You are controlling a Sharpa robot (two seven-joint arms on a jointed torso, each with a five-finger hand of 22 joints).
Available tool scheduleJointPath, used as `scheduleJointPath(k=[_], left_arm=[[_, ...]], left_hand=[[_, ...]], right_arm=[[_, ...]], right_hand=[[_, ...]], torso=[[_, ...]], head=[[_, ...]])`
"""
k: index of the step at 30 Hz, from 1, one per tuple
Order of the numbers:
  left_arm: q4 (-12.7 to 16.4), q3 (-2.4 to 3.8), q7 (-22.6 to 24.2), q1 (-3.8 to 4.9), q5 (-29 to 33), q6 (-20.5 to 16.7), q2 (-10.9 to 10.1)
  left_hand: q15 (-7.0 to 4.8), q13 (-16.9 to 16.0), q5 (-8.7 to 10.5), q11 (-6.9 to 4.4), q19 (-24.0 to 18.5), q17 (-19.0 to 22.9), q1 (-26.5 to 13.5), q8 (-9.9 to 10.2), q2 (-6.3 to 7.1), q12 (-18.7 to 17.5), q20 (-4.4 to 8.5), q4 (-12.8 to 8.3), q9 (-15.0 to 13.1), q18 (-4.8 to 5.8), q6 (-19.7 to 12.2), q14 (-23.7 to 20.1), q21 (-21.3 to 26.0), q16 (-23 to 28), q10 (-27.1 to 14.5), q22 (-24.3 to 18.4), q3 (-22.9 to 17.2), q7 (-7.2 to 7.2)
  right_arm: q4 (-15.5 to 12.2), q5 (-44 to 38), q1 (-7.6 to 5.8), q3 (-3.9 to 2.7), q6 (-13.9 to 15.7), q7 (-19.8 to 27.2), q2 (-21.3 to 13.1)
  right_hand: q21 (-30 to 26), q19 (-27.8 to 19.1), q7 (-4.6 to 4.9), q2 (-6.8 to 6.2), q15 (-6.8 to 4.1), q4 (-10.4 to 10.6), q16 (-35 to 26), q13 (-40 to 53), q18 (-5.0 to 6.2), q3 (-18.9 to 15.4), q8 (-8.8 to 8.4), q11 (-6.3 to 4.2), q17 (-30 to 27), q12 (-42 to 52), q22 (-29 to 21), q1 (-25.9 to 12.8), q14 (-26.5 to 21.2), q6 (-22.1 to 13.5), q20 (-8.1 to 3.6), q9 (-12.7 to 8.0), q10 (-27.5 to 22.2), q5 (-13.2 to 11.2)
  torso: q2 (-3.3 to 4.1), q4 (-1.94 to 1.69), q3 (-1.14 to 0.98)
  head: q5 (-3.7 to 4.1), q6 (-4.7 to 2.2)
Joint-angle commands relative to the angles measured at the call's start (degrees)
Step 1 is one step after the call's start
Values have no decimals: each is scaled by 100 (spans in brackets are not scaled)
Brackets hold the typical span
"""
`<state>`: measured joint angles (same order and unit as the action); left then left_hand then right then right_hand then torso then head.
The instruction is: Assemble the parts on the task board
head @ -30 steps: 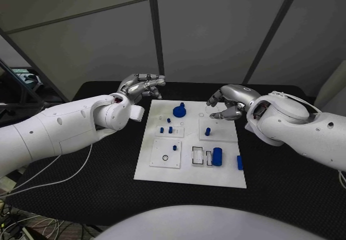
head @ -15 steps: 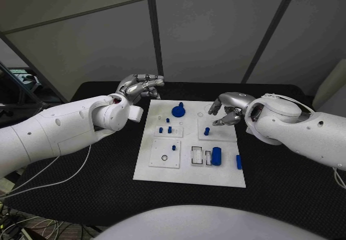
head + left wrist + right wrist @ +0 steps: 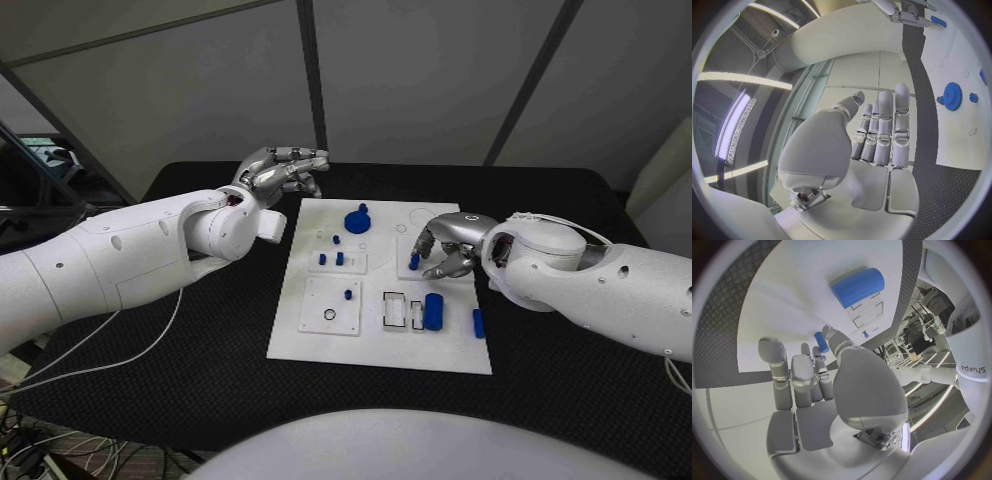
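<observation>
Right hand [image 3: 444,248] sits low over the far right part of the task board [image 3: 378,350], fingers curled down around a small blue peg [image 3: 414,262]; the head view hides the contact, so whether the fingertips touch the peg cannot be told from there. The right wrist view shows the same peg [image 3: 821,341] just beyond the fingertips [image 3: 772,351], fingers extended side by side with the thumb bent across beside it; a grip is not clear, cannot tell whether it holds it. The peg stands upright on the board in the head view. The large blue cylinder [image 3: 433,312] lies on its side nearer the robot than the peg, long axis running toward and away from the robot; the right wrist view shows it [image 3: 857,286] resting at a rectangular recess, with a tiny blue pin [image 3: 866,333] beside it. A small blue bar [image 3: 479,323] lies close to the board's right edge, just right of the cylinder. A blue gear [image 3: 358,222] sits at the far side of the board, left of the right hand; the left wrist view shows its toothed rim [image 3: 951,95], which the head view does not resolve. Left hand [image 3: 281,172] hovers beyond the board's far left corner, fingers loosely curled and holding nothing; its wrist view shows the fingers [image 3: 883,131] straight, close together, empty.
</observation>
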<state>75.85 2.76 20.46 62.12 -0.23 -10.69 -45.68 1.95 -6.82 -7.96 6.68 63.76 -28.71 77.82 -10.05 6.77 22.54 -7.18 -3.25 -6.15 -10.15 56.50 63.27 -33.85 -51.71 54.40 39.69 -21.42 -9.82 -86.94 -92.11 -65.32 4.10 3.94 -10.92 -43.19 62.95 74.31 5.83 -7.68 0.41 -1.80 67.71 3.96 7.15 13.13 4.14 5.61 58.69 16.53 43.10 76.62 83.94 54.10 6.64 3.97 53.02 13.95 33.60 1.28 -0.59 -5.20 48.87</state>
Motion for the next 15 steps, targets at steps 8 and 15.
scheduleJointPath(k=[8, 15], left_arm=[[4, 4, 52, 7, 24, 81, -3], [6, 4, 47, 5, 24, 96, -8]], left_hand=[[1, 6, -27, -10, -35, 5, 2, -31, -66, 39, -9, 2, 5, -27, -38, -41, 36, 2, -18, -7, 43, -11], [-1, 5, -28, -13, -34, 8, 12, -38, -75, 51, -9, -2, 4, -29, -36, -41, 36, -2, -12, -7, 45, -9]], right_arm=[[-4, -792, 29, 91, 399, 105, 138], [27, -1087, 50, 227, 653, 159, 221]], right_hand=[[38, 74, 11, 82, -3, -18, -95, -14, 70, -10, -15, -26, -85, 115, 94, 113, 28, 37, -39, 1, 186, 68], [164, 190, 47, 145, -56, -16, -40, -47, 35, 177, -23, -86, -24, 111, 295, 176, 71, 50, -84, -4, 427, -50]], torso=[[1, -6, 1], [3, -4, -1]], head=[[4, 7], [-5, 19]])
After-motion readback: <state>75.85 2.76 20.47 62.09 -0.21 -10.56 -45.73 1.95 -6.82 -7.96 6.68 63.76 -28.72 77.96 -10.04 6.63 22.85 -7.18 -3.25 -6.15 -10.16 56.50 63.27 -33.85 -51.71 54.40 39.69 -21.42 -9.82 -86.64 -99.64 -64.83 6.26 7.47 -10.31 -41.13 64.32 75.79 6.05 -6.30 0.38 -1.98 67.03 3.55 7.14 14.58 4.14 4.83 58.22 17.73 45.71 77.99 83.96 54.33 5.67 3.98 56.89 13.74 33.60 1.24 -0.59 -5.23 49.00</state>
